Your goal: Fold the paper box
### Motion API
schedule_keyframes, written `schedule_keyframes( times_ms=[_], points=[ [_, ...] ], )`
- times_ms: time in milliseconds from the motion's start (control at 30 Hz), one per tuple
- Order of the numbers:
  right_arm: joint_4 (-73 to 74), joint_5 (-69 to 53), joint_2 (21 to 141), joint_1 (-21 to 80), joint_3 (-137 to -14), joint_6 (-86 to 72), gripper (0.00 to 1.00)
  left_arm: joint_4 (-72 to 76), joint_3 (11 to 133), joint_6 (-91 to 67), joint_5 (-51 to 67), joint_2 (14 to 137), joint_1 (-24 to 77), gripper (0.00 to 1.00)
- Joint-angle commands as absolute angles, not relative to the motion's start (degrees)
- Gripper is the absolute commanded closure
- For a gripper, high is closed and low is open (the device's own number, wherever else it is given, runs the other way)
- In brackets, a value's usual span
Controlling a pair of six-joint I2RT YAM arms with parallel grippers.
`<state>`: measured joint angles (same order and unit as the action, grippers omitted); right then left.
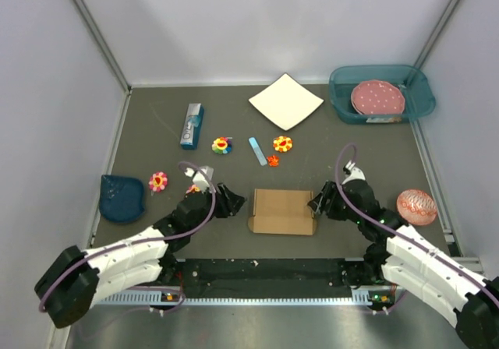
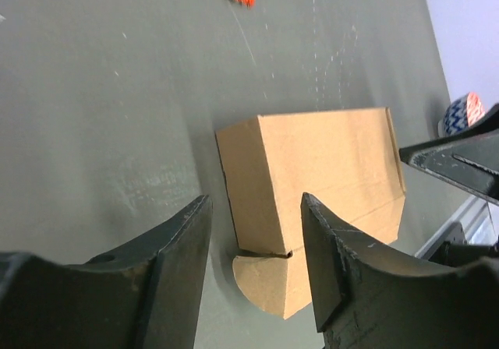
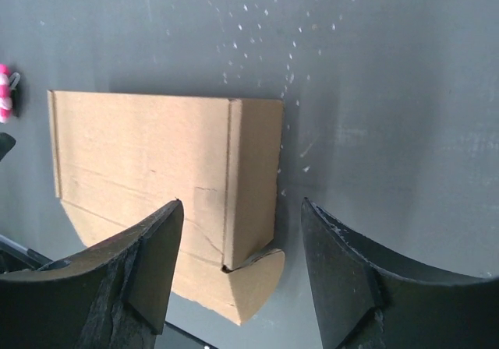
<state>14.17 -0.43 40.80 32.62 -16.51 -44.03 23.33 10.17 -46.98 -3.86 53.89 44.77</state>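
We see the left gripper [image 1: 236, 202] and right gripper [image 1: 318, 203] both parted, holding nothing — one just beside each end of the paper box [image 1: 282, 212].

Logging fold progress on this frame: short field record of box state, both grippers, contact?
box: paper box folded into a closed box shape, on the table between the arms
loose parts: rounded tab sticks out at the near left corner, another at the near right
left: left gripper open, empty, at the box's left end
right: right gripper open, empty, at the right end
contact: none visible
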Motion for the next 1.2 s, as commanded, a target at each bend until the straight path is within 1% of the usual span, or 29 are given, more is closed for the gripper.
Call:
schedule_keyframes(
  times_ms=[0, 100, 167, 200, 233, 300, 333, 367, 400, 467, 533, 633, 900, 1167],
  points=[
    [18.19, 2.19, 38.06, 33.22, -22.23, -41.75, 0.37, 17.49, 10.29, -45.62, -10.81, 46.94, 44.47, 0.45],
    [19.77, 3.86, 36.92, 33.05, -23.03, -41.57, 0.38, 17.23, 9.06, -45.88, -12.30, 45.97, 44.38, 0.45],
    [20.13, 4.74, 36.48, 32.79, -21.98, -41.92, 0.52, 18.27, 8.62, -46.23, -12.22, 47.89, 44.21, 0.48],
    [20.21, 4.83, 36.39, 32.70, -21.54, -42.18, 0.61, 18.89, 8.27, -46.40, -11.96, 49.03, 44.12, 0.50],
    [20.30, 5.36, 36.47, 32.70, -20.58, -42.62, 0.76, 19.68, 8.17, -46.58, -11.69, 50.17, 44.12, 0.53],
    [20.30, 5.62, 36.56, 32.69, -19.60, -43.59, 0.88, 22.65, 8.26, -46.58, -10.47, 54.21, 44.12, 0.61],
    [20.30, 5.80, 36.65, 32.70, -18.90, -43.85, 0.95, 23.46, 8.44, -46.58, -10.02, 56.75, 44.03, 0.63],
    [20.13, 5.71, 36.74, 32.61, -18.64, -44.03, 0.97, 24.25, 8.79, -46.41, -9.67, 58.17, 43.95, 0.64],
    [19.78, 5.54, 37.09, 32.61, -18.37, -43.95, 0.98, 26.17, 9.05, -46.23, -8.45, 59.49, 43.95, 0.67],
    [18.99, 4.57, 37.35, 32.61, -17.84, -43.77, 0.99, 27.94, 9.75, -46.23, -7.39, 63.09, 44.03, 0.69],
    [18.20, 3.96, 38.14, 32.69, -17.49, -43.77, 0.99, 30.74, 10.19, -46.23, -5.29, 65.90, 43.95, 0.70],
    [16.62, 2.64, 39.81, 32.69, -16.97, -43.68, 1.00, 30.85, 12.04, -45.62, -3.00, 68.28, 43.95, 0.70],
    [11.08, -1.58, 41.92, 32.69, -13.81, -44.47, 1.00, 32.70, 11.69, -45.53, -1.67, 66.80, 43.95, 0.72],
    [7.74, -2.99, 42.54, 33.22, -12.13, -45.53, 1.00, 34.80, 11.51, -45.88, -0.26, 68.20, 43.95, 0.73]
  ],
)
